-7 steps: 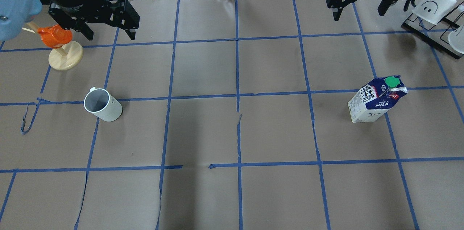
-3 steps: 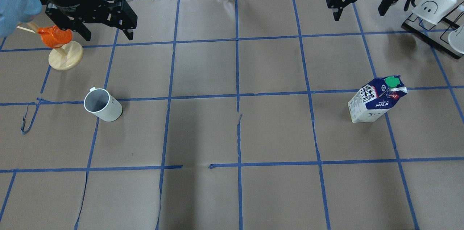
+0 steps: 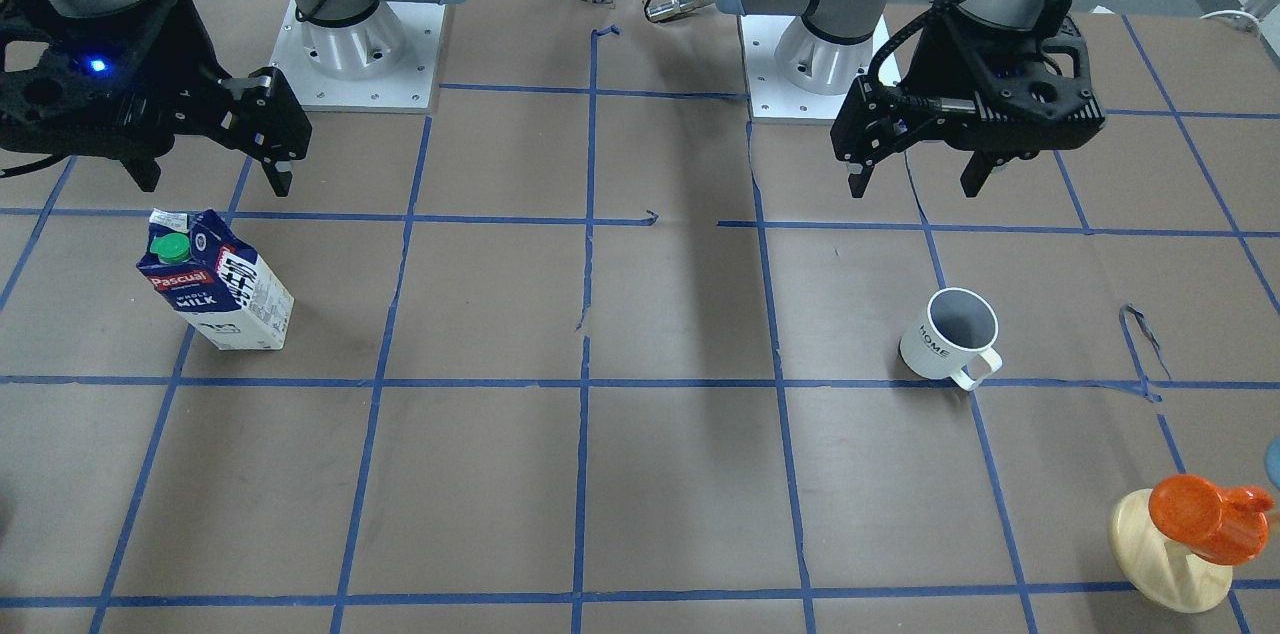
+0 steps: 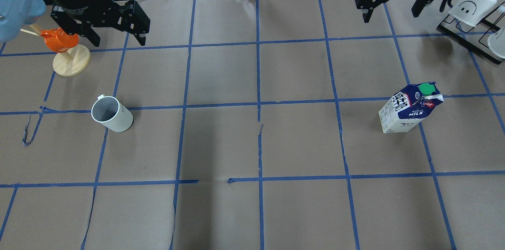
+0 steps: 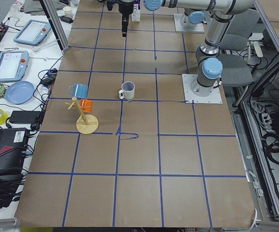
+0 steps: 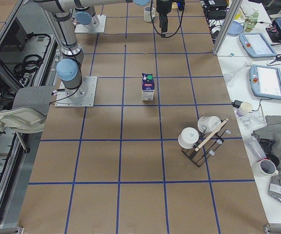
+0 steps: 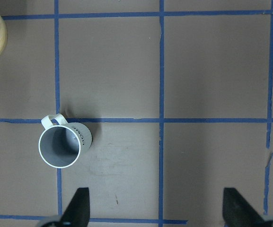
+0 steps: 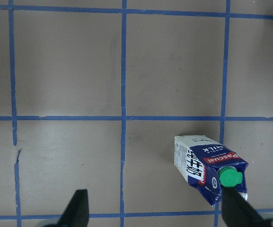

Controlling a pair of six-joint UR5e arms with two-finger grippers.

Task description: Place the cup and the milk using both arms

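Observation:
The white cup (image 4: 111, 114) with "HOME" on its side stands upright on the table's left half; it also shows in the front view (image 3: 948, 334) and the left wrist view (image 7: 60, 145). My left gripper (image 4: 117, 39) is open and empty, high above the table and behind the cup (image 3: 917, 184). The blue and white milk carton (image 4: 408, 110) with a green cap stands upright on the right half (image 3: 215, 279) and shows in the right wrist view (image 8: 207, 168). My right gripper (image 4: 391, 13) is open and empty, high and behind the milk (image 3: 212, 179).
An orange cup on a wooden stand (image 4: 65, 41) is at the back left, well away from my left gripper. A black mug rack with a white smiley mug (image 4: 471, 5) is at the back right. Brown paper with a blue tape grid (image 4: 256, 143) covers the table.
My left gripper has shifted slightly toward the back left. The right gripper has barely moved. Cup and milk stand where they were.

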